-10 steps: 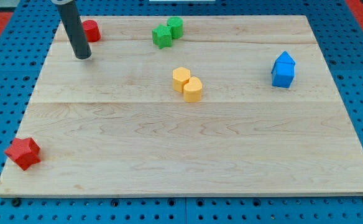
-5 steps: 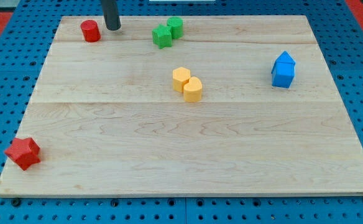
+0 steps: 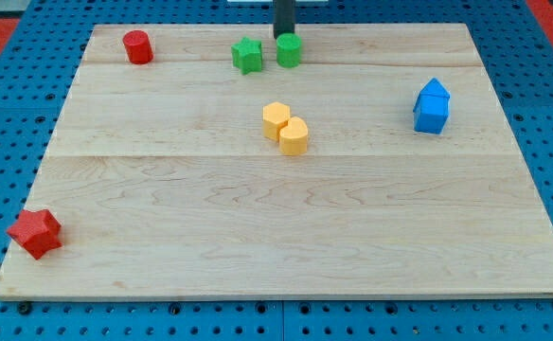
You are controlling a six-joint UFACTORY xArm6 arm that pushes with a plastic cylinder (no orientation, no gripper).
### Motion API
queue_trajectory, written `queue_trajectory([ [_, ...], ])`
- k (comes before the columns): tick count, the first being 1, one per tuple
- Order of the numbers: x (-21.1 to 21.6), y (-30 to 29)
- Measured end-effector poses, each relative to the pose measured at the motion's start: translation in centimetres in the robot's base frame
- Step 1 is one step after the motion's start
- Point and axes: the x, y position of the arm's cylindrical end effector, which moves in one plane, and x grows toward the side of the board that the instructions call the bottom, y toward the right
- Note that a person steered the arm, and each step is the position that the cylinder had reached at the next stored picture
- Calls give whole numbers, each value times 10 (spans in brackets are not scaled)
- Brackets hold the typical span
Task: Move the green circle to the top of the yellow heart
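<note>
Jaws: none on this rig, just a straight dark rod, holding nothing. My tip (image 3: pixel 284 37) sits at the view's top edge of the pale wooden board (image 3: pixel 258 237), touching or nearly touching the top side of the green circle block (image 3: pixel 289 50). Green star block (image 3: pixel 247 55) is just to the view's left of the tip, apart from the circle. Yellow heart block (image 3: pixel 294 135) is below the tip, w/ a yellow hexagon block (image 3: pixel 276 119) touching it on its upper left. Circle is well above the heart, not touching.
</note>
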Motion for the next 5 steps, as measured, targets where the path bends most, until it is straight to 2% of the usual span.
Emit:
queue_trajectory([
  [1, 37, 22],
  [2, 12, 23],
  [3, 95, -3],
  [4, 46, -5],
  [5, -30, 0],
])
